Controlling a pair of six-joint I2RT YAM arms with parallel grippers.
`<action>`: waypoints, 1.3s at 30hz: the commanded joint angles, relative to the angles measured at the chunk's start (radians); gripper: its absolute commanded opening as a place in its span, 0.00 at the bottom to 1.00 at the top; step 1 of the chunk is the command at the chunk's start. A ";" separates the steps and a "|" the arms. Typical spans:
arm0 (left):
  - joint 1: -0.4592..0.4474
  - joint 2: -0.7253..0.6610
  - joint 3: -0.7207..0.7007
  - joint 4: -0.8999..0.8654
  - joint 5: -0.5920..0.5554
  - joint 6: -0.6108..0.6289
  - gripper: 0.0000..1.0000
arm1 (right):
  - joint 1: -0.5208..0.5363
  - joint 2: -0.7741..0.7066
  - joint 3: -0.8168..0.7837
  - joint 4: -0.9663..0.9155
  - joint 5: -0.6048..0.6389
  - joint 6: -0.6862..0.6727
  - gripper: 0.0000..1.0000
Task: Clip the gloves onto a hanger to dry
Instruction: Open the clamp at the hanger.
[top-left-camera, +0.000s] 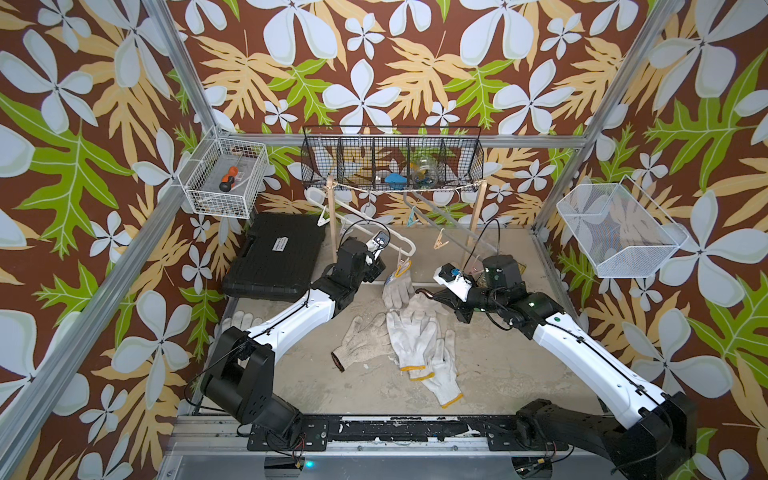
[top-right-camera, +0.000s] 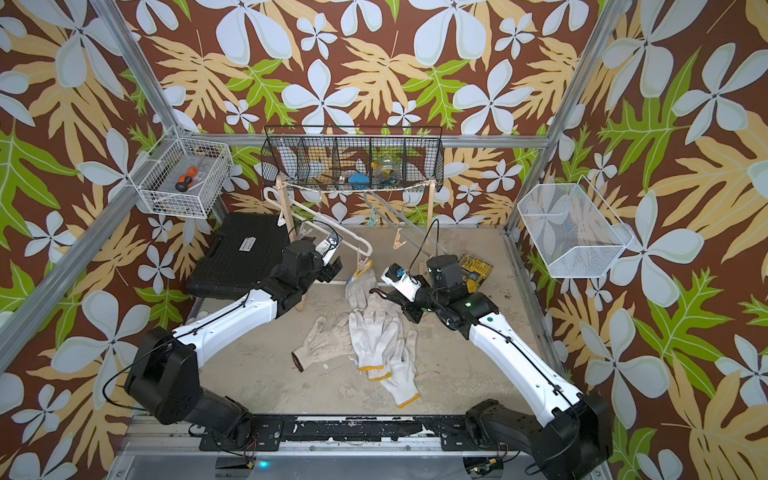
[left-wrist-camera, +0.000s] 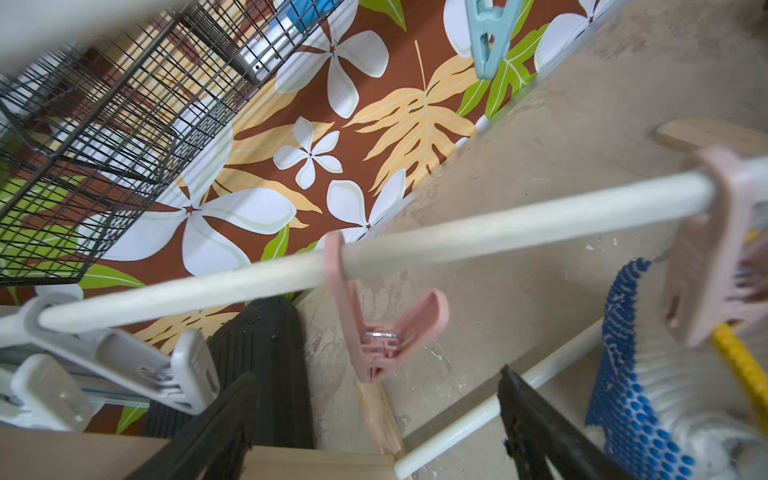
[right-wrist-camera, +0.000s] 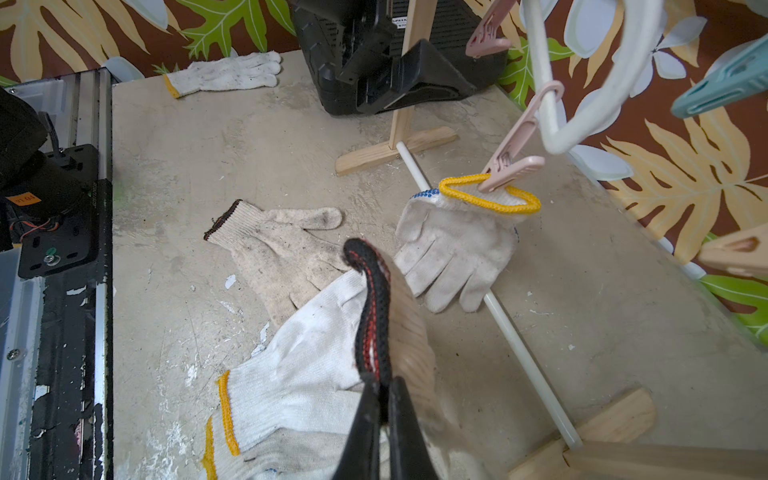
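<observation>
The grey table (top-left-camera: 498, 365) is holding a heap of white knit gloves (top-left-camera: 415, 336). The white plastic hanger (right-wrist-camera: 539, 62) is holding one blue-dotted glove (right-wrist-camera: 457, 245) with a yellow cuff by a pink clip (right-wrist-camera: 511, 166). The left gripper (left-wrist-camera: 374, 378) is standing wide open near it. The right gripper (right-wrist-camera: 382, 399) is pinching a tan glove (right-wrist-camera: 407, 324) by its black cuff.

left wrist view cuts off the blue-dotted glove (left-wrist-camera: 638, 419).
</observation>
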 joint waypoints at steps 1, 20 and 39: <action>0.000 0.021 -0.007 0.112 -0.046 0.060 0.91 | -0.005 -0.009 -0.005 0.026 -0.001 0.000 0.00; 0.003 0.151 0.077 0.272 -0.102 0.114 0.89 | -0.023 -0.034 -0.031 0.047 -0.014 0.009 0.00; 0.003 0.175 0.017 0.409 -0.150 0.204 0.86 | -0.027 -0.015 -0.025 0.073 -0.038 0.028 0.00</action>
